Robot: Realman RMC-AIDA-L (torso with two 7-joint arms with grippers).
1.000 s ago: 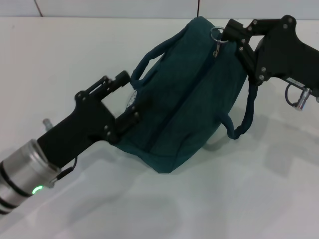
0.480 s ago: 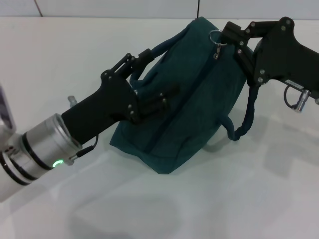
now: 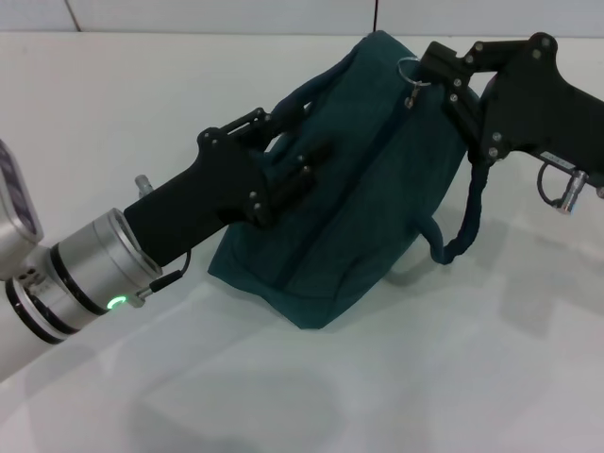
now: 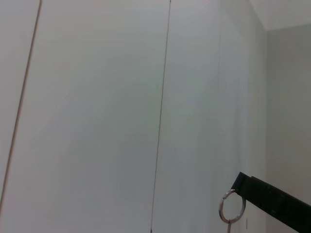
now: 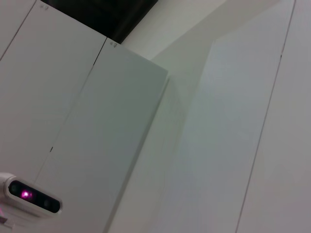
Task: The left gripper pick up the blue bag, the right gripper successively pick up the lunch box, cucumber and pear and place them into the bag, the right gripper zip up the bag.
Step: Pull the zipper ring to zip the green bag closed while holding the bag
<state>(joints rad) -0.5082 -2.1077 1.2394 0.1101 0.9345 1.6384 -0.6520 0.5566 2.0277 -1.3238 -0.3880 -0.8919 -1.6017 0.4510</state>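
Observation:
The blue bag lies on the white table, its zipper closed along the top. My left gripper rests on the bag's left side. Its fingers are apart and stand astride the base of the near loop handle. My right gripper is at the bag's far top corner, pinched on the silver ring pull. The ring and a right fingertip also show in the left wrist view. The lunch box, cucumber and pear are not in view.
The bag's other loop handle hangs down its right side, under my right gripper. The white table runs on in front and to the left. The right wrist view shows only wall panels and a small camera unit.
My left gripper has moved forward and up, from the bag's lower left side onto the base of its near handle. The right gripper and the bag have hardly moved.

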